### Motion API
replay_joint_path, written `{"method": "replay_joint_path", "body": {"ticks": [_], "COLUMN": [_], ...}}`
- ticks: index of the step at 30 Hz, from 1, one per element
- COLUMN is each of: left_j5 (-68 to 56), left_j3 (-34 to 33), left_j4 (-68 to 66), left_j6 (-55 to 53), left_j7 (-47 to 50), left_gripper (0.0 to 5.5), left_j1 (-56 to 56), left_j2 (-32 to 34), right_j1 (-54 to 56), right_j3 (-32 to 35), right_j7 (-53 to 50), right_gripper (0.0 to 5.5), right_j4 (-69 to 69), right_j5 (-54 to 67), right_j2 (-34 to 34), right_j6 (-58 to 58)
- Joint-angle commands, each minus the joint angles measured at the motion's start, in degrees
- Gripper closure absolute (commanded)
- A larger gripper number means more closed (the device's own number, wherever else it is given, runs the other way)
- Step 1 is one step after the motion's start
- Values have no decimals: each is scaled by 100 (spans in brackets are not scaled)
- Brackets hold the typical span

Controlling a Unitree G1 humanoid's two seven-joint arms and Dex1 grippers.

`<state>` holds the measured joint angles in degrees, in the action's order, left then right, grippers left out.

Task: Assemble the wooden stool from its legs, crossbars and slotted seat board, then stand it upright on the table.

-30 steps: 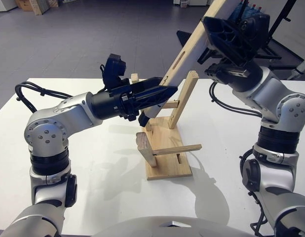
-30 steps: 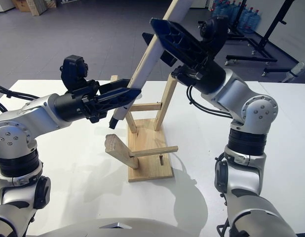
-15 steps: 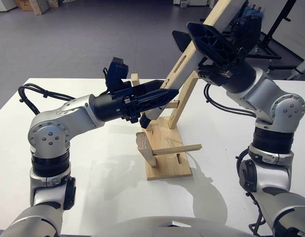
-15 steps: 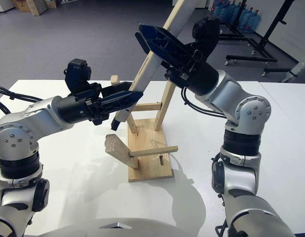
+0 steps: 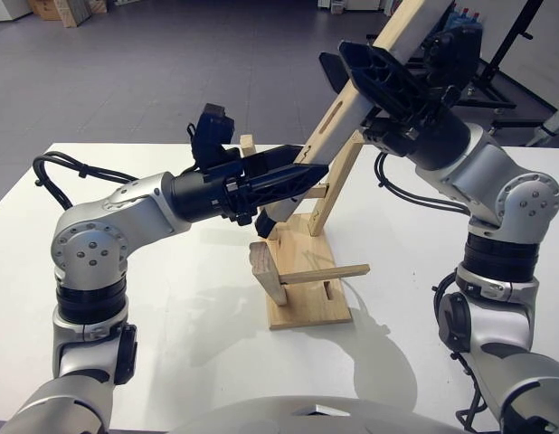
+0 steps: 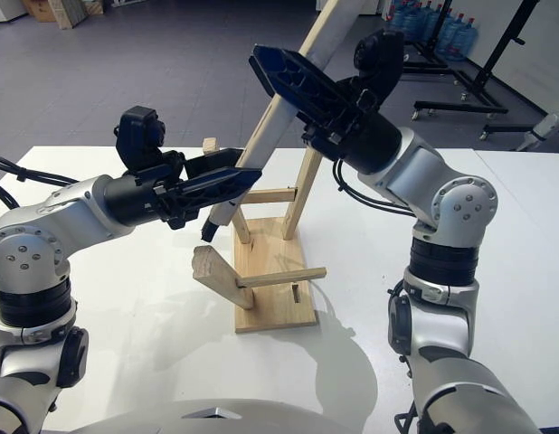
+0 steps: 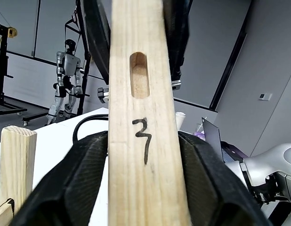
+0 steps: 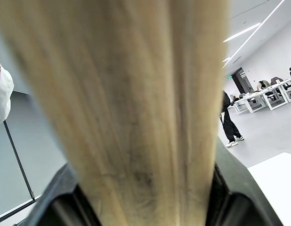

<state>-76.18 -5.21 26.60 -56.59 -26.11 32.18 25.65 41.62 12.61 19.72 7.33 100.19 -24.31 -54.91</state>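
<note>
Over the last second the right gripper [image 5: 347, 68] has closed on the long slotted leg [image 5: 332, 127]. Both clamp this pale, straight-grained, square-edged plank. The right gripper's 2 fingers are closed on its upper stretch and the left's 2 on its lower end, with an oblong slot between them. Just below the left gripper, the flat rectangular seat board [image 5: 302, 312] lies on the white table [image 5: 189, 298], with tilted legs and thin crossbars standing from it.
</note>
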Motion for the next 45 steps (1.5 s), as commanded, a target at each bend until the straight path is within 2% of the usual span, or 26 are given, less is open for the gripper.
{"method": "replay_joint_path", "body": {"ticks": [1, 10, 15, 17, 20, 22, 23, 24, 25, 27, 31, 34, 40, 45], "left_j5": [-64, -223, -815, -1278, -1721, -969, -232, 672, 1438, 2694, 4647, 5638, 6891, 7087], "left_j3": [-33, -441, -1541, -2033, -2777, -2966, -2780, -2323, -1775, -713, 812, 1522, 2488, 2830], "left_j4": [12, -152, -616, -716, -503, 102, 448, 659, 808, 951, 891, 847, 1062, 1241], "left_j6": [-3, 200, 550, 703, 434, 3, 131, 561, 984, 1768, 3000, 3572, 3221, 2901], "left_j7": [136, 458, 1247, 1830, 2103, 980, 145, -654, -1146, -1527, -1630, -1329, -1, 184], "left_gripper": [235, 87, 11, 10, 10, 10, 10, 10, 10, 10, 10, 10, 10, 10], "left_j1": [-2, 334, 867, 896, -259, -2358, -3505, -4624, -5371, -6130, -6259, -5982, -5286, -5137], "left_j2": [111, 305, 816, 1090, 1686, 1903, 2017, 2139, 2245, 2335, 2206, 1794, 618, 304], "right_j1": [-80, -254, -347, -436, -795, -1085, -1184, -1239, -1257, -1249, -1123, -1044, -933, -789], "right_j3": [56, 98, 420, 601, 1015, 1328, 1434, 1507, 1526, 1469, 1302, 1240, 1116, 1014], "right_j7": [64, 239, 449, 567, 785, 930, 996, 1046, 1080, 1110, 1179, 1212, 1179, 1112], "right_gripper": [342, 344, 344, 344, 344, 344, 344, 344, 344, 344, 344, 344, 344, 344], "right_j4": [134, 222, 61, 48, 161, 245, 244, 205, 163, 128, 43, -40, -102, -177], "right_j5": [-81, -644, -932, -981, -1009, -1056, -1102, -1152, -1207, -1296, -1418, -1456, -1448, -1380], "right_j2": [-9, -59, -406, -607, -1022, -1316, -1449, -1554, -1616, -1618, -1542, -1511, -1474, -1472], "right_j6": [87, 258, 276, 248, 217, 222, 218, 218, 231, 272, 249, 221, 173, 64]}}
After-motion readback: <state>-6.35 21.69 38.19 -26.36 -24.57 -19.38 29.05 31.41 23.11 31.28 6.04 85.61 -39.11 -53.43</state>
